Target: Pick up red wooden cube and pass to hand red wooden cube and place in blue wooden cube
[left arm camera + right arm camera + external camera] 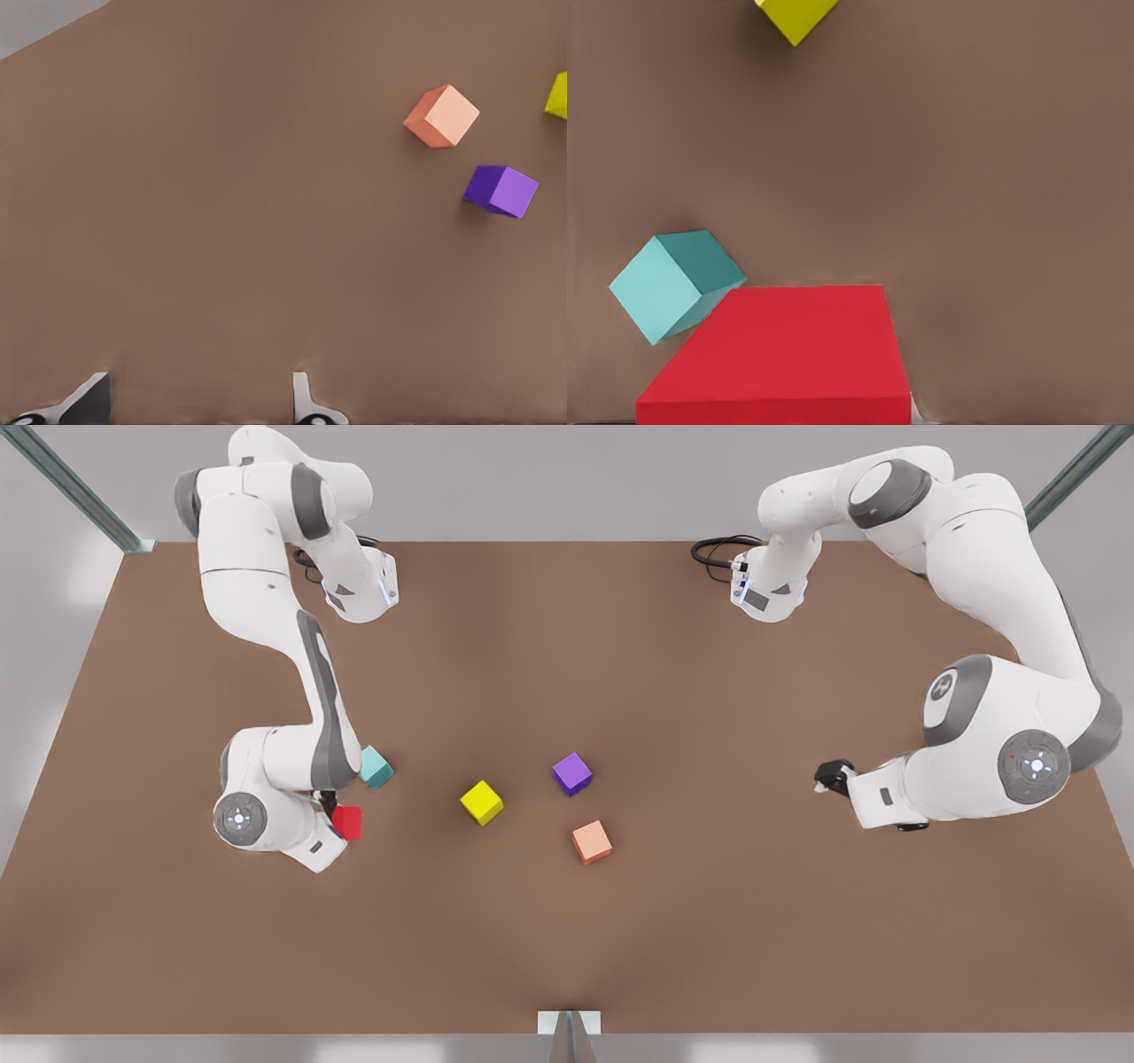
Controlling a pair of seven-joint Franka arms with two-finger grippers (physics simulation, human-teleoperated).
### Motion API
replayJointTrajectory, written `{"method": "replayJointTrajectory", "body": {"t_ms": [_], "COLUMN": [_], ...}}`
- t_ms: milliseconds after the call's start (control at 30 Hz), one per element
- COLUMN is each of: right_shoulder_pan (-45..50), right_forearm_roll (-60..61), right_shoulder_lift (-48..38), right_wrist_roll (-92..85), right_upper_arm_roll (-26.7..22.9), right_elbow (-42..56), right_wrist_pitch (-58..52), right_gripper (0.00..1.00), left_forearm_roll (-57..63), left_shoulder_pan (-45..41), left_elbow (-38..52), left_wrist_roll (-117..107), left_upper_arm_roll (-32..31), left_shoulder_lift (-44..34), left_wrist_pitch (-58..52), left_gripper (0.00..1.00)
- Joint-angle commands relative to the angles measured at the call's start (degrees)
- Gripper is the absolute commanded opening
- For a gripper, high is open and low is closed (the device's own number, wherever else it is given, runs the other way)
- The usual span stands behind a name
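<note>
1. The right gripper (335, 808) hangs low over the table (709, 939) at the front view's left, right at the red wooden cube (347, 823). Whether it is clamped on the cube you cannot tell.
2. The red wooden cube sits at that gripper's tip. In the right wrist view its top face (788, 354) looms close under the camera.
3. Judge the cube as light, rigid and hard-edged. Its flat painted faces may be a little slick, but it is not likely to crush or bend.
4. Take it on two opposite flat sides, centred, with the jaws square to the faces. A corner pinch would likely twist it, and you need a free pair of faces for the other arm at the pass.
5. The blue wooden cube (376, 767) lies just beside the red one, a little farther back and turned at an angle. The two look near, but not touching.
6. Mind that neighbour: a sideways nudge could shift your target.
7. Toward mid-table sit a yellow cube (481, 802), a purple cube (572, 773) and a salmon cube (592, 841), well apart from the red.
8. The left gripper (831, 776) waits at the front view's right, spread wide and empty.
</note>
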Motion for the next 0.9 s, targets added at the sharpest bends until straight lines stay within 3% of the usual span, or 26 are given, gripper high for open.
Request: {"method": "replayJointTrajectory", "body": {"t_ms": [0,33,67,167,300,867], "right_shoulder_pan": [0.2,0.2,0.3,0.5,1.2,4.1], "right_forearm_roll": [-5.6,-6.7,-7.1,-7.1,-6.5,-6.4], "right_shoulder_lift": [-5.0,-7.6,-9.0,-12.0,-11.7,-16.2], "right_wrist_roll": [30.6,30.6,30.7,34.2,36.1,41.9], "right_upper_arm_roll": [0.0,0.0,0.0,0.3,0.5,0.6], "right_elbow": [-7.5,-11.3,-14.1,-20.6,-24.5,-37.4], "right_wrist_pitch": [7.5,9.5,11.4,14.9,20.2,27.8], "right_gripper": [0.40,0.40,0.40,0.40,0.40,0.40], "left_forearm_roll": [-14.3,-15.4,-14.9,-16.8,-20.4,-20.3], "left_shoulder_pan": [-13.6,-21.9,-23.6,-23.3,-23.1,-22.4], "left_elbow": [-20.6,-31.9,-32.0,-29.5,-24.7,-24.6], "left_wrist_roll": [10.9,6.5,6.4,6.4,6.6,6.7], "left_upper_arm_roll": [25.9,34.7,35.9,35.6,33.8,33.7], "left_shoulder_lift": [-17.5,-24.4,-23.8,-21.7,-17.1,-17.0], "left_wrist_pitch": [10.6,19.0,18.9,15.7,20.1,17.3], "left_gripper": [1.00,1.00,1.00,1.00,1.00,1.00]}}
